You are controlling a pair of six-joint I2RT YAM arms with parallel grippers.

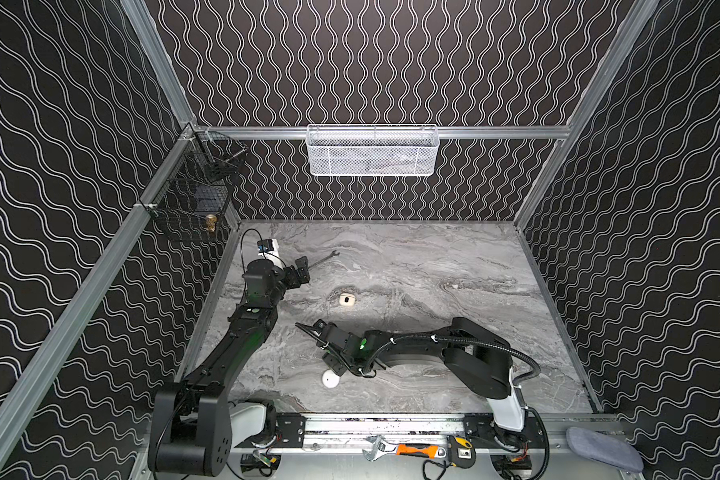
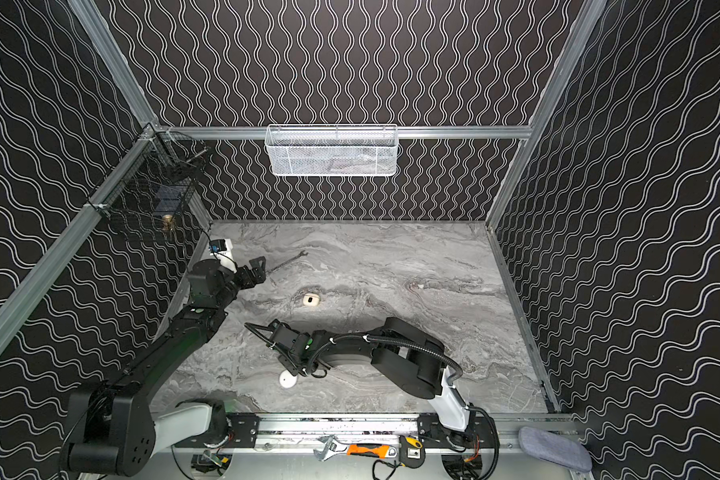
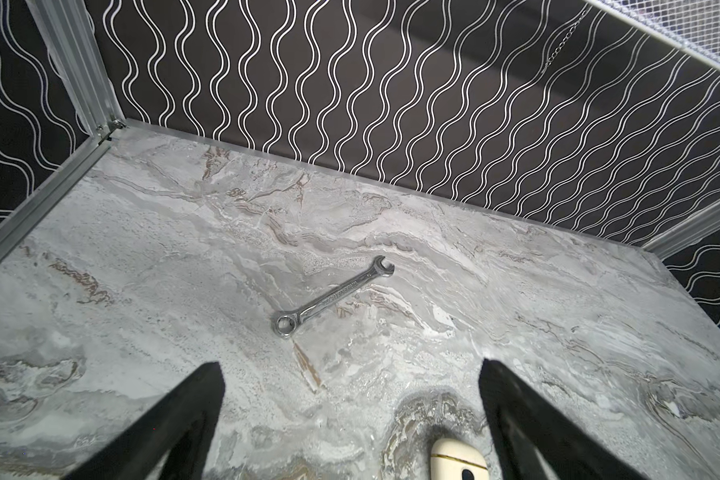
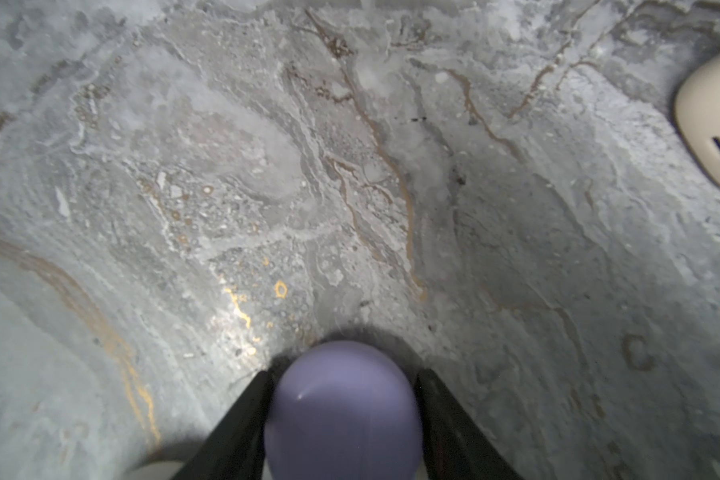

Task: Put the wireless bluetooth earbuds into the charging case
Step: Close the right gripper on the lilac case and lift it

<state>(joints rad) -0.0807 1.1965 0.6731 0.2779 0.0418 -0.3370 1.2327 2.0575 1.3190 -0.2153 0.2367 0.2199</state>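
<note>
Our right gripper [image 4: 344,374] straddles the lilac charging case [image 4: 341,419] at the front of the marble table [image 4: 350,166] — fingers beside both flanks, presumably to steady it for loading. Its domed end points away from the wrist, long axis seemingly along the fingers. Our left gripper [image 3: 350,365] hangs spread and empty near the wrench [image 3: 333,297]. We make out no earbuds.

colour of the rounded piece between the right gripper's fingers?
Plain pale lilac; the rounded piece shows best in the right wrist view.
</note>
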